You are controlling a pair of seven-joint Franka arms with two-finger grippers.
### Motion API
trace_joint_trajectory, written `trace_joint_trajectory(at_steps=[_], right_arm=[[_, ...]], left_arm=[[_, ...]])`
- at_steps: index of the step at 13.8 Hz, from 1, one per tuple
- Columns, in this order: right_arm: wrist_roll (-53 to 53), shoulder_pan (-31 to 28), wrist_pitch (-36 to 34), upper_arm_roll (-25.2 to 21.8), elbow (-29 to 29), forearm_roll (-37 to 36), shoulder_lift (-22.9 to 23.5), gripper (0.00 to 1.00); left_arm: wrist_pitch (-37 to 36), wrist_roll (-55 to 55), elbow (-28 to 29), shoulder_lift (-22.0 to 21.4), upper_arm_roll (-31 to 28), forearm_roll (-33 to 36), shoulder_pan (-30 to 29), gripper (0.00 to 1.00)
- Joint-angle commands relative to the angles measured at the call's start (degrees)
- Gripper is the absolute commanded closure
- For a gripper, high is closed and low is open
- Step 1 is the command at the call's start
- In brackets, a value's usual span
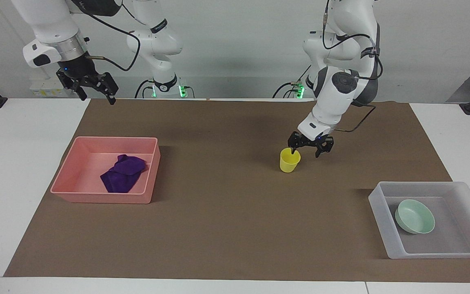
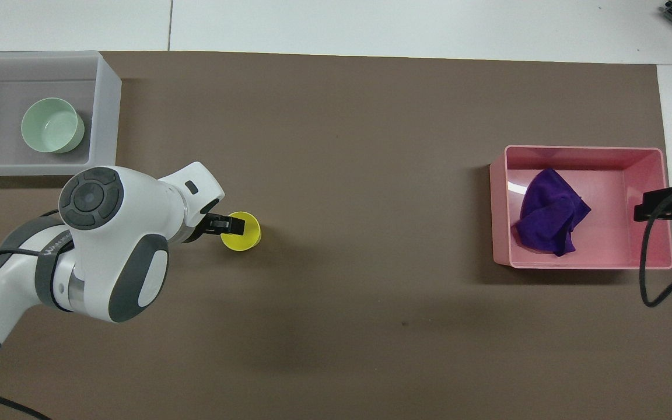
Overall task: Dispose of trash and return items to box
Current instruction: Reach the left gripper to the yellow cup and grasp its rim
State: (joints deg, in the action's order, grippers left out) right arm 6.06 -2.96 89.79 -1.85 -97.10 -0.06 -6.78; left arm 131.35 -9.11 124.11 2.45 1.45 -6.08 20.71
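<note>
One finger of the spread, empty left gripper (image 1: pixel 308 148) at the yellow cup's (image 1: pixel 289 160) rim — right gripper (image 1: pixel 93 87) spread, empty, aloft.

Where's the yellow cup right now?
The yellow cup stands upright on the brown mat, toward the left arm's end, nearer the robots than the clear box; the left gripper is at its rim.

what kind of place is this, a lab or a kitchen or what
Most likely a robotics lab: two white robot arms are mounted at a plain white table covered by a brown mat, with cables trailing and bare walls.
</note>
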Motion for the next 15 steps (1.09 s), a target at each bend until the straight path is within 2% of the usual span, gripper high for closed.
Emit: trace_joint_trajectory(at_steps=[1, 3, 8, 10, 12, 13, 15], right_arm=[[0.4, 0.1, -0.4, 0.5, -1.0, -0.9, -0.9, 0.0], [0.3, 0.2, -0.3, 0.7, -0.4, -1.3, -0.5, 0.0], [0.3, 0.2, -0.2, 1.6, -0.3, -1.5, -0.5, 0.0], [0.3, 0.2, -0.3, 1.6, -0.4, -1.6, -0.7, 0.0], [0.4, 0.2, -0.3, 1.6, -0.4, -1.6, -0.7, 0.0], [0.3, 0.2, -0.3, 1.6, -0.5, -1.6, -0.7, 0.0], [0.3, 0.2, -0.2, 1.7, -0.6, -1.6, -0.8, 0.0]], left_arm=[[7.1, -2.5, 4.9, -1.8, -0.8, 0.9, 1.6, 0.0], [9.2, -2.4, 5.6, -1.0, -0.8, 0.9, 1.5, 0.0], [11.1, -2.7, 6.0, 0.0, -0.8, 0.9, 2.0, 0.28], [11.1, -2.8, 6.5, 0.0, -0.8, 0.9, 2.3, 0.48], [10.4, -2.8, 6.4, 0.0, -0.8, 0.8, 2.3, 0.93], [10.0, -2.8, 6.4, -0.1, -0.8, 0.8, 2.3, 1.0], [8.8, -2.8, 5.9, -0.1, -0.8, 0.8, 2.8, 1.0]])
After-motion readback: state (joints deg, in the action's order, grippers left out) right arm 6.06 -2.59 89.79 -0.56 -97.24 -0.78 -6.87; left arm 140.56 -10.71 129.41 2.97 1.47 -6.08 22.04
